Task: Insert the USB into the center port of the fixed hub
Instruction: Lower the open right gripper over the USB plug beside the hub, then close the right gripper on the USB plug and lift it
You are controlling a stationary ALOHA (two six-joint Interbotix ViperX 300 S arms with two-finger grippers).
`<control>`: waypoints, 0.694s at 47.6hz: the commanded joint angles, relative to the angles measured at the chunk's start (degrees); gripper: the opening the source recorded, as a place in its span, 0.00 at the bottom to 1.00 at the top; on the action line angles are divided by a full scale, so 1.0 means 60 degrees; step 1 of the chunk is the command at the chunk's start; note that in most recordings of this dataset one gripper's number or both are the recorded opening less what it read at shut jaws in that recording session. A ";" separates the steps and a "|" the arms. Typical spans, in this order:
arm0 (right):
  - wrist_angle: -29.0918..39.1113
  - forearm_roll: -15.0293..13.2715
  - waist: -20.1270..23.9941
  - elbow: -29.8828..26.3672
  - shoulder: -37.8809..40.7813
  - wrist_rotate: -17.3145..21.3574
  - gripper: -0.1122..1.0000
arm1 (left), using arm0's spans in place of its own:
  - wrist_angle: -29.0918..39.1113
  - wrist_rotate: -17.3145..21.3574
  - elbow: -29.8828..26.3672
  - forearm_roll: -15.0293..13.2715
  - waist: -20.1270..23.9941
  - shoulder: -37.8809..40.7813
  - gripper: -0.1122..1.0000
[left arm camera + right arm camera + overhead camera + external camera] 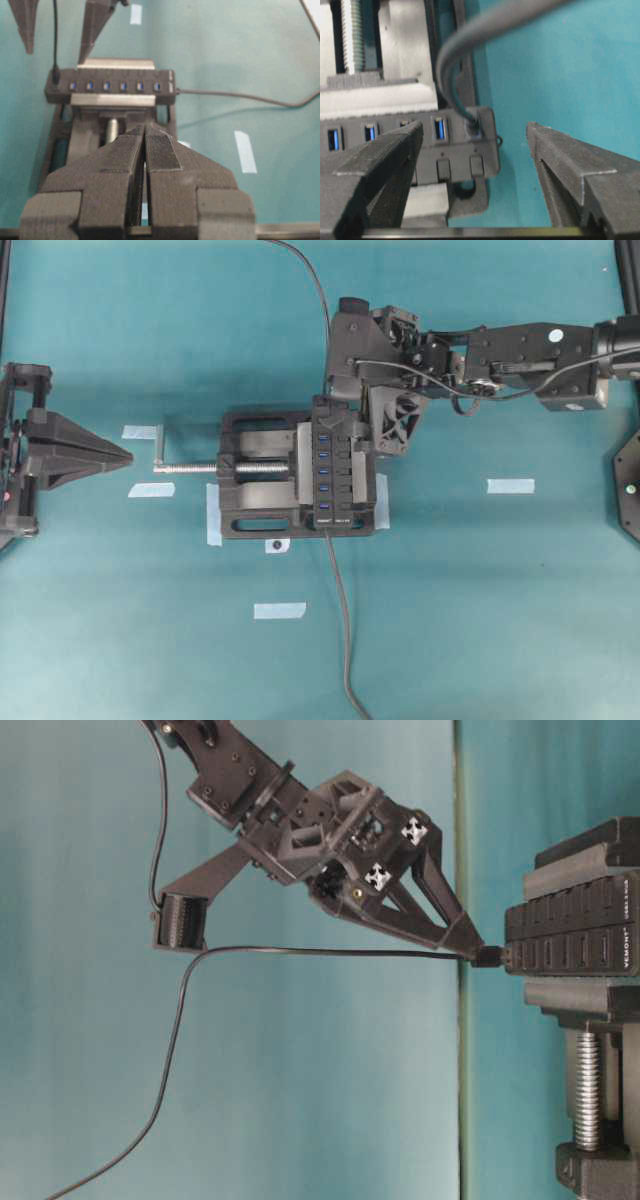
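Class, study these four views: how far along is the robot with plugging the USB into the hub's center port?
Done: the USB sits in a port, but in the end one of the fixed hub.
In hand: nothing. The right gripper stands open around the plug; the left gripper is shut, away from the hub.
Left: the center port is empty, so the plug needs moving there.

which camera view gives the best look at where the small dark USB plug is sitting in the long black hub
The left wrist view: it shows the small dark USB plug seated in the end slot of the long black hub, with six blue slots beside it. The right wrist view is closer but blurred. The table-level view shows it side-on; overhead, the right arm covers it.
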 commanded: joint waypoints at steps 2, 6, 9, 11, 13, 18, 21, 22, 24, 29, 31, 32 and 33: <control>-0.0264 -0.0015 -0.0015 -0.0220 -0.0015 -0.0059 0.86 | -0.0059 -0.0015 -0.0161 0.0015 0.0015 0.0073 0.10; -0.0337 -0.0015 -0.0015 -0.0249 0.0059 -0.0059 0.85 | -0.0059 -0.0015 -0.0161 0.0015 0.0015 0.0073 0.10; -0.0337 -0.0015 0.0000 -0.0278 0.0073 -0.0059 0.85 | -0.0044 -0.0015 -0.0161 0.0015 0.0015 0.0059 0.10; -0.0337 -0.0015 0.0000 -0.0293 0.0088 -0.0059 0.85 | -0.0044 -0.0015 -0.0161 0.0015 0.0015 0.0073 0.10; -0.0337 -0.0015 -0.0015 -0.0308 0.0103 -0.0059 0.85 | -0.0059 -0.0015 -0.0161 0.0015 0.0015 0.0073 0.10; -0.0337 -0.0015 -0.0029 -0.0322 0.0146 -0.0059 0.84 | -0.0059 -0.0015 -0.0161 0.0015 0.0015 0.0059 0.10; -0.0337 -0.0015 -0.0015 -0.0337 0.0146 -0.0059 0.82 | -0.0059 -0.0015 -0.0146 0.0015 0.0015 0.0059 0.10; -0.0337 -0.0015 -0.0015 -0.0322 0.0146 -0.0059 0.82 | -0.0059 -0.0015 -0.0161 0.0015 0.0015 0.0059 0.10; -0.0337 -0.0015 -0.0015 -0.0337 0.0146 -0.0059 0.80 | -0.0059 -0.0015 -0.0146 0.0015 0.0015 0.0059 0.10; -0.0337 -0.0015 -0.0015 -0.0322 0.0146 -0.0059 0.78 | -0.0059 -0.0015 -0.0146 0.0015 0.0015 0.0073 0.10; -0.0337 -0.0015 -0.0015 -0.0337 0.0161 -0.0059 0.78 | -0.0059 -0.0015 -0.0146 0.0015 0.0015 0.0059 0.10; -0.0337 -0.0015 -0.0015 -0.0337 0.0176 -0.0059 0.78 | -0.0059 -0.0015 -0.0146 0.0015 0.0015 0.0059 0.10; -0.0337 -0.0015 -0.0015 -0.0337 0.0176 -0.0059 0.77 | -0.0044 -0.0015 -0.0146 0.0015 0.0015 0.0059 0.10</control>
